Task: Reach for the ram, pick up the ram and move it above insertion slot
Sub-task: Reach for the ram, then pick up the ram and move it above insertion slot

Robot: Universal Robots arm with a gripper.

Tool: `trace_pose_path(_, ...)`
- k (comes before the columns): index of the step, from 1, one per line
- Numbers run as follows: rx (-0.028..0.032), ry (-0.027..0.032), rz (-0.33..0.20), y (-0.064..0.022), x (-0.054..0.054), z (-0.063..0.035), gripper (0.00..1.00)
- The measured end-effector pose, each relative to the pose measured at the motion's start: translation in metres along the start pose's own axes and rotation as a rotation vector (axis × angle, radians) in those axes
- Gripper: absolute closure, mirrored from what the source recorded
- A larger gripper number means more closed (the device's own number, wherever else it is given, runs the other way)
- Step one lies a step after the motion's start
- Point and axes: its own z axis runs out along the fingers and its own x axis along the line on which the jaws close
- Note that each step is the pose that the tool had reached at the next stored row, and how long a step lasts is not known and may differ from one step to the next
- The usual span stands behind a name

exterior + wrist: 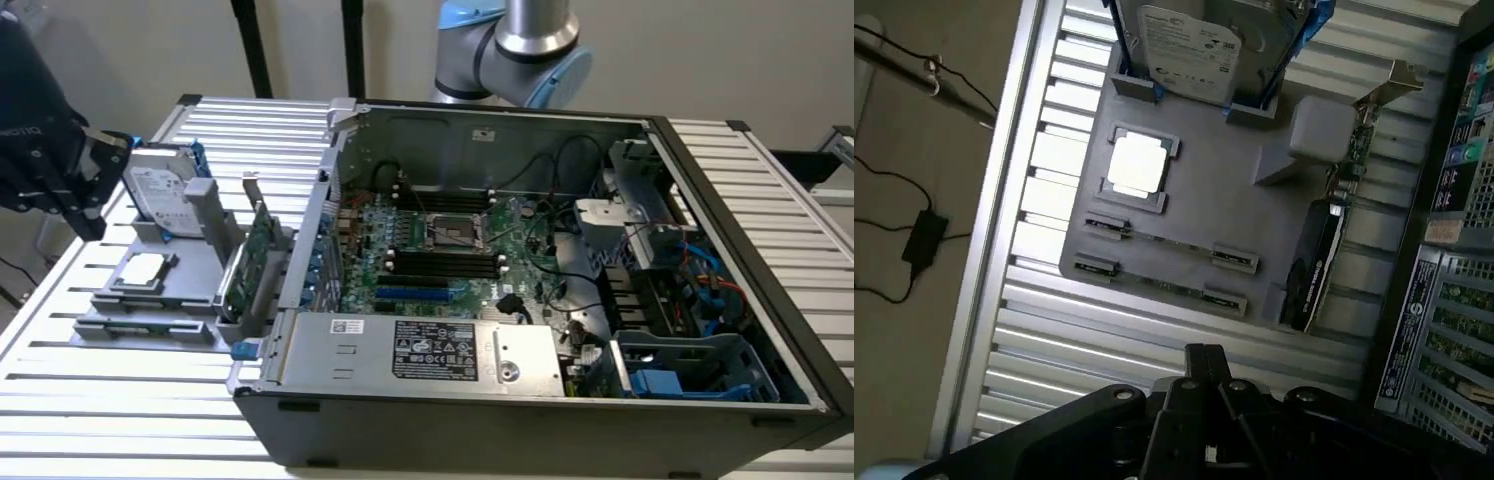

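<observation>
I see plain pale wall (747, 50) behind table (120, 400), two dark uprights (248, 45) against it. Table top: ribbed silver slats, glare on some. My wrist view: tan floor (914, 350) beside table, black cables (884, 172), small black box (926, 238) on it.

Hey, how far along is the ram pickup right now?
Done: nothing yet; the ram lies in the gray holder. In hand: the shut gripper hovers apart from the holder, empty. Left: grasping the ram and carrying it above the motherboard slots.

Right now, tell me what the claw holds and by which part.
Nothing: the claw is shut and empty, above the grey tray where the ram sticks sit in their slots.
</observation>
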Motion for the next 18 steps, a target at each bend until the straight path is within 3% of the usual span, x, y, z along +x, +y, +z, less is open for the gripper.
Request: trace_pose_path(18, 0.0005, 0.0112, -0.327, -0.0003, 0.0000, 0.0092, 0.89)
